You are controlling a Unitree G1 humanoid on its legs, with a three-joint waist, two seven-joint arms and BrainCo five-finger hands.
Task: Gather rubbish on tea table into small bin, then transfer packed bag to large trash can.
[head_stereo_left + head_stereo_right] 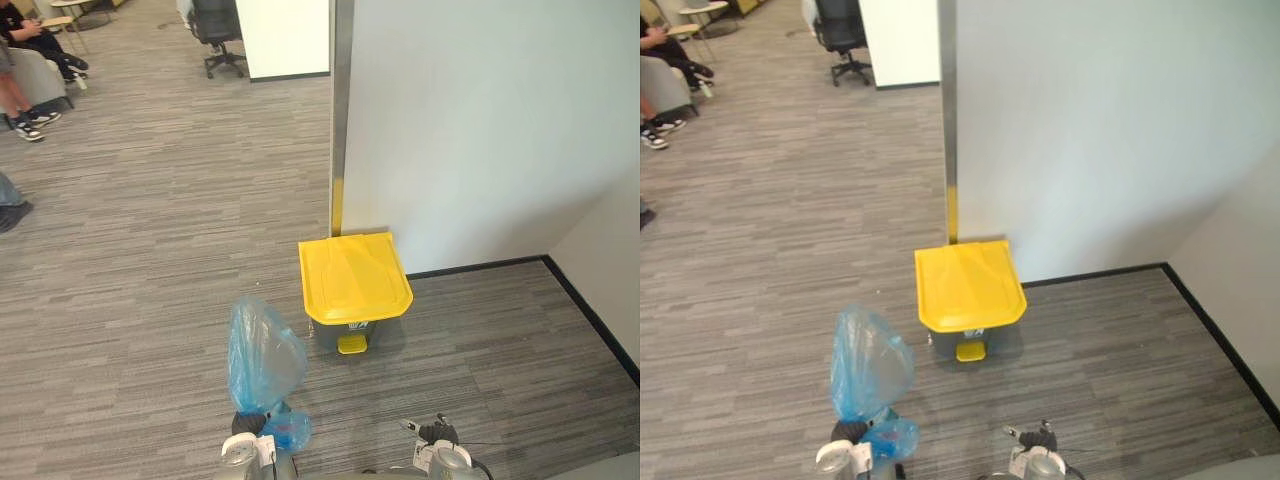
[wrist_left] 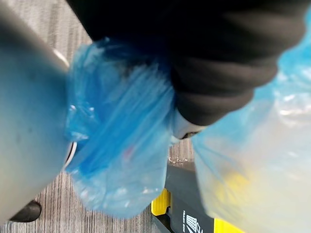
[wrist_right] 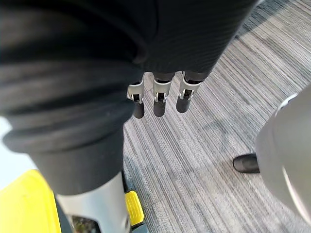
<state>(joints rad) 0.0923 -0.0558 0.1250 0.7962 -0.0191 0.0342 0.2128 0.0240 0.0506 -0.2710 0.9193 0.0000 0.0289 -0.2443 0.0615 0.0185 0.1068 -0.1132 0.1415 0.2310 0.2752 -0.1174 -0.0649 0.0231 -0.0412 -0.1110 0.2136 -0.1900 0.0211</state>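
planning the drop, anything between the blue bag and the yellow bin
Only bare carpet between blue bag and yellow bin, per the left eye view.

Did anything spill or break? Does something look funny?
Nothing stands out. The blue bag at the left hand looks whole, with nothing spilling out. The trash can stands upright by the wall, and its yellow lid is shut.

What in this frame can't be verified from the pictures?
- How the left hand holds the blue bag: in the left wrist view, the plastic covers it.
- The bag's contents: cloudy plastic in every view.
- Inside the trash can: its yellow lid is shut.
- The seated person: cut off by the upper-left edge of the eye views.
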